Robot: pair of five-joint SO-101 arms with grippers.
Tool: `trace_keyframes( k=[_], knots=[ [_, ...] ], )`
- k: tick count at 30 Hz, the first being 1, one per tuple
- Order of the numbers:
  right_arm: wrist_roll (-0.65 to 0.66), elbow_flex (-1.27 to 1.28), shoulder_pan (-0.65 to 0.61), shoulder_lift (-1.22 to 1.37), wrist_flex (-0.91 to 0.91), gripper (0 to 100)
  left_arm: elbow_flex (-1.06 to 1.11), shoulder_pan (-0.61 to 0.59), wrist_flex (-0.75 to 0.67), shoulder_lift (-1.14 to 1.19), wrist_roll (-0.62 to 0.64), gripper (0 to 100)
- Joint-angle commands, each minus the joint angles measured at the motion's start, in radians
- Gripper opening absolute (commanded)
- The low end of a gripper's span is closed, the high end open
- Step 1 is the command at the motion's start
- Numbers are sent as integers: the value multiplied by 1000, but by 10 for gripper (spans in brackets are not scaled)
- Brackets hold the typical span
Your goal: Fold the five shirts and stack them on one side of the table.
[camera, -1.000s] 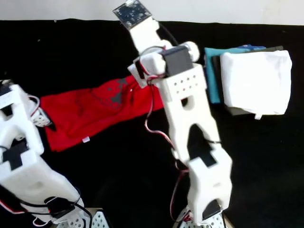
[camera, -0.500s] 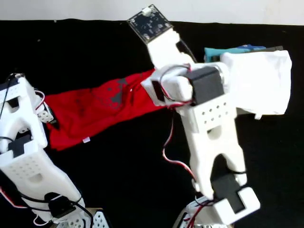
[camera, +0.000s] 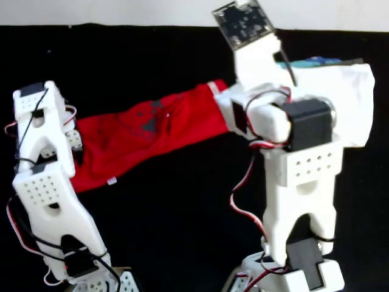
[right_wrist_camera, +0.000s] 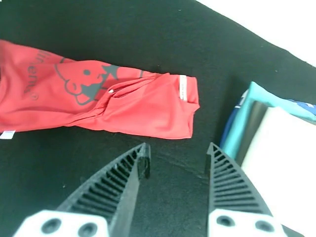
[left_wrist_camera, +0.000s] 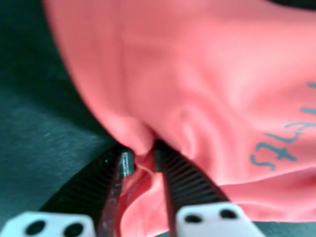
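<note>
Two pincers: I read the left pincer [left_wrist_camera: 143, 165] as pinching an end fold of the red shirt [camera: 146, 131]. The right pincer [right_wrist_camera: 175, 158] is spread, above the bare counter [camera: 152, 231] just beside the shirt's other end.
Red shirt: a long folded strip lying across the counter, its far end near the stack [camera: 355, 103].
Stack: folded shirts, white on top, on the right arm's side.
Risk, left grip: the bite of cloth is thin; I judge a pull could slip it or drag the strip open.
Risk, right approach: catching only one layer would skew the fold.
Risk, stack: the right arm stands close; a swing could knock the pile.
</note>
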Motion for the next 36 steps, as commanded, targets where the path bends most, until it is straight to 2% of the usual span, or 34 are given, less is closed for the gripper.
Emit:
trace_keyframes(
  k=[1,5,9,14,19,24,28,32,36],
  knots=[
    [8,4,53,-33,10,187,-122,-71,60,73,-18,7],
    [6,70,113,-36,12,187,-265,-211,121,116,-98,9],
    [5,229,114,-88,8,178,-409,-349,173,117,-167,9],
    [5,412,77,-205,5,1,-515,-486,184,120,-273,9],
    [6,657,85,-323,-42,5,-532,-555,196,113,-293,9],
    [6,1067,94,-473,-280,5,-521,-541,201,88,-285,9],
    [9,1445,94,-552,-533,5,-387,-495,206,-77,-285,9],
    [9,1704,96,-578,-707,5,-159,-384,203,-340,-285,9],
    [9,1768,142,-576,-794,5,39,-211,201,-584,-250,9]
  ],
)
